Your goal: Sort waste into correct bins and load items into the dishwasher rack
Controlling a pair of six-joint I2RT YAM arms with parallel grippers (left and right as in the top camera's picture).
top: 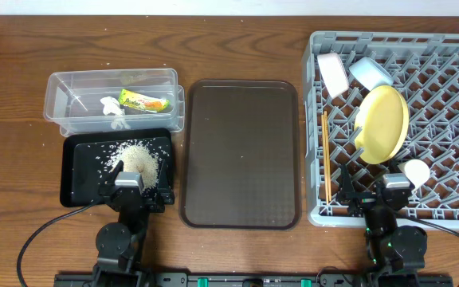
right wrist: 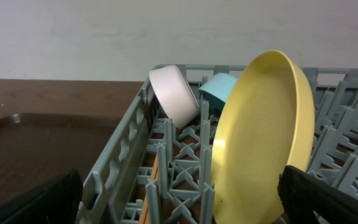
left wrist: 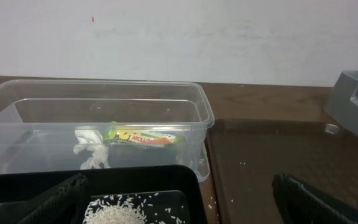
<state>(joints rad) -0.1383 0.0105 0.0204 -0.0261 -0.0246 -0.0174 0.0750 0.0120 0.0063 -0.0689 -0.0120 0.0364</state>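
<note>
The grey dishwasher rack (top: 445, 96) at the right holds the yellow plate (top: 382, 123) on edge, the pinkish-white bowl (top: 333, 73), the light blue bowl (top: 370, 72), the white cup (top: 416, 171) and the chopsticks (top: 324, 155). The clear tub (top: 62, 88) holds the yellow-green wrapper (top: 143, 101) and the white scrap (top: 111, 108). The black tray (top: 78, 163) holds the rice (top: 134, 161). My left gripper (top: 127, 191) is open and empty at the black tray's near edge. My right gripper (top: 393, 199) is open and empty at the rack's near edge. In the right wrist view the plate (right wrist: 260, 143) and pinkish bowl (right wrist: 174, 94) stand close ahead.
The large brown serving tray (top: 241, 151) lies between the bins and the rack. A few stray rice grains (left wrist: 211, 204) lie on the table beside the black tray. Cables trail from both wrists toward the front edge.
</note>
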